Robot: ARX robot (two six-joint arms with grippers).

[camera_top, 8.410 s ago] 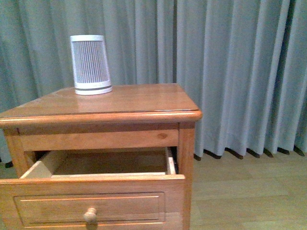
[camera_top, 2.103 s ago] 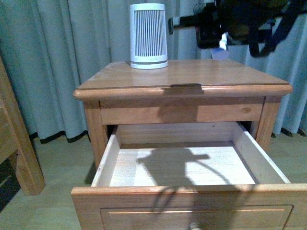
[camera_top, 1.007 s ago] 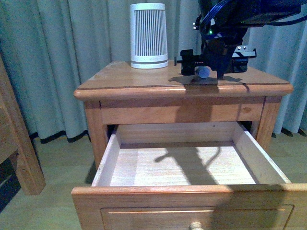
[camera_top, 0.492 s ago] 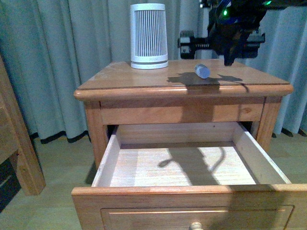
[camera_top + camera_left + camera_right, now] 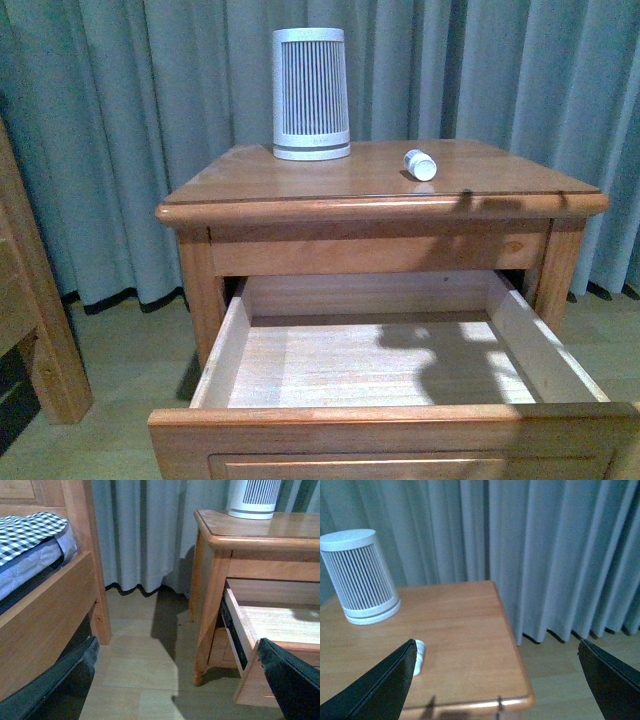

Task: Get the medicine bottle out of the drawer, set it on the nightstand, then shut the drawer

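The medicine bottle (image 5: 420,164) lies on its side on the nightstand (image 5: 300,185), towards the right of the top, with its cap facing forward. The drawer (image 5: 340,365) below is pulled far out, and its pale interior holds nothing. Neither arm shows in the front view. My right gripper (image 5: 496,642) is open above the nightstand's (image 5: 460,630) right front corner; the medicine bottle (image 5: 419,657) peeks out beside one finger, untouched. My left gripper (image 5: 177,640) is open low over the floor, left of the nightstand (image 5: 215,580) and the drawer (image 5: 270,625).
A tall white ribbed device (image 5: 311,94) stands at the back of the nightstand top. A wooden bed frame (image 5: 50,615) with a checked mattress is to the left. Grey curtains (image 5: 120,120) hang behind, and bare wooden floor (image 5: 145,660) lies between bed and nightstand.
The right gripper has let go of the bottle and pulled out of the front view. The bottle now lies free on the nightstand top. The drawer is still open.
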